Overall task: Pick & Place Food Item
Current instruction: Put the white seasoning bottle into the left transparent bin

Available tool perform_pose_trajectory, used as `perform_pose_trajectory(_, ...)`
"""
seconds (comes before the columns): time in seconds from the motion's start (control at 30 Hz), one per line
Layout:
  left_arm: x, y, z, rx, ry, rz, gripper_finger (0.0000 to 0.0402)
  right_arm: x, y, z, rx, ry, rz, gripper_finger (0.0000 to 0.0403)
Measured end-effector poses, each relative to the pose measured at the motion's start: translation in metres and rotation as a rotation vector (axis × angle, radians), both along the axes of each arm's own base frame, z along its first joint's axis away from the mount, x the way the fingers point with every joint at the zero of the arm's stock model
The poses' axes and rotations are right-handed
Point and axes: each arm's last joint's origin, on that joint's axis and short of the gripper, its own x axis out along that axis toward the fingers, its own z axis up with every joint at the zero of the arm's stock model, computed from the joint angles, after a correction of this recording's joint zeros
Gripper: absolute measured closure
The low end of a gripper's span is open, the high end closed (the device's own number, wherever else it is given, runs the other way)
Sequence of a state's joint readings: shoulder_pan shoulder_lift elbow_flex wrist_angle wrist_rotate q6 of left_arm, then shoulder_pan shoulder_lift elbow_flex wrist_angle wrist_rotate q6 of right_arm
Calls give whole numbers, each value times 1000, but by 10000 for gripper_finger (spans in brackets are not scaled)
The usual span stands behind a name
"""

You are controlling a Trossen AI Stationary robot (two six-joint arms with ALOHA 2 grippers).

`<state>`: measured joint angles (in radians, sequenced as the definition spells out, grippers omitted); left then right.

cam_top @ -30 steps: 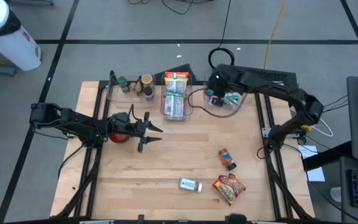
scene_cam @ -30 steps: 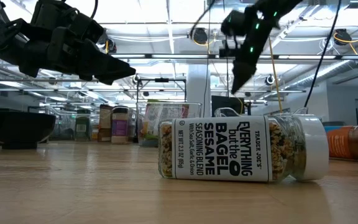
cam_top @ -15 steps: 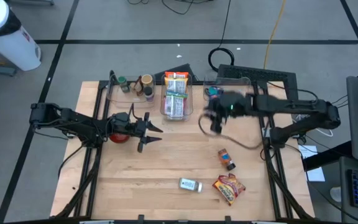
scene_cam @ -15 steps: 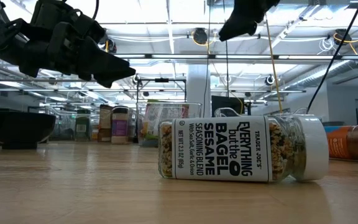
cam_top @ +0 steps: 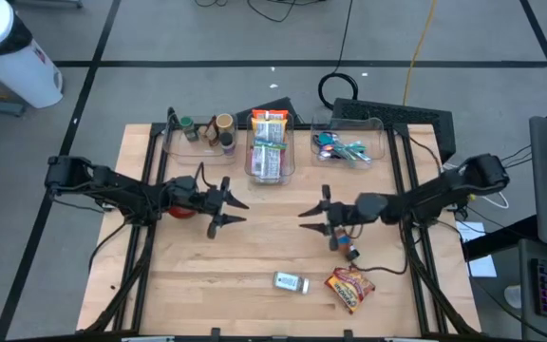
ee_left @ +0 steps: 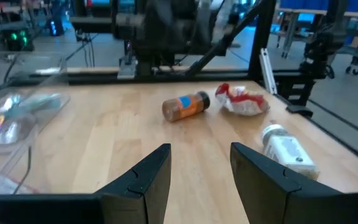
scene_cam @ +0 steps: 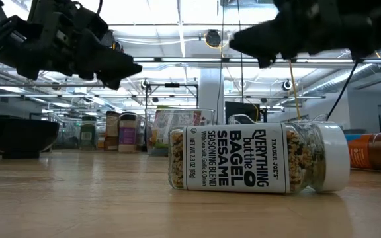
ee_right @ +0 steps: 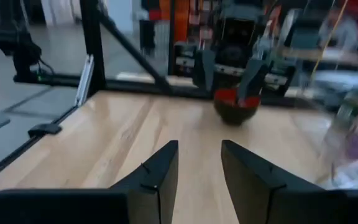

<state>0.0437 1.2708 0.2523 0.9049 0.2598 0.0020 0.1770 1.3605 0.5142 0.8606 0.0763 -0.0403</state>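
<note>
Hovering over the middle of the bench [cam_top: 254, 247], the right gripper [cam_top: 313, 207] points toward the left side, its fingers [ee_right: 157, 171] parted by a narrow gap and holding nothing.

Loose food items all lie on the near right part of the bench:
- small brown spice bottle [cam_top: 348, 243], on its side, just beside and below the right arm's wrist, on the near side of it
- red snack packet [cam_top: 349, 288], nearer the front edge
- seasoning jar [cam_top: 292, 282], on its side, white cap to the right in the low view

Key relation: the spice bottle lies behind the right gripper's fingertips, back toward that arm's own base, not ahead of them. Its long axis appears to run roughly front to back, slightly angled. Judgement: the gripper would need to pull back and turn downward before it could straddle the bottle across its short width.

Left gripper [cam_top: 228, 207] hangs over the left centre, its fingers to the right of a dark bowl [cam_top: 180, 204] with a red inside; fingers [ee_left: 145, 177] slightly apart, empty. It is well apart from all three items, so the right arm is the nearer.

Clear bins [cam_top: 349, 152] stand along the far edge.
</note>
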Motion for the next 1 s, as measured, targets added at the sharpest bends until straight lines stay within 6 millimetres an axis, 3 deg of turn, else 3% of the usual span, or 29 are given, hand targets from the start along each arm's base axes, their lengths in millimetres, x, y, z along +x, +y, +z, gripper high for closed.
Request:
perform_pose_trajectory(0.2,1,-5,9,36,-102,-9,231,-20,-5,-25,54,-144,-9,289)
perform_pose_trajectory(0.37,5,-9,16,34,-135,29,231,-19,-3,-34,57,-114,30,289)
perform_pose_trajectory(0.63,22,-18,22,15,-127,-1,231,-7,2,-34,90,-36,128,289)
perform_pose_trajectory(1.0,59,-31,-6,-30,23,-42,231,26,8,-23,-9,213,126,288)
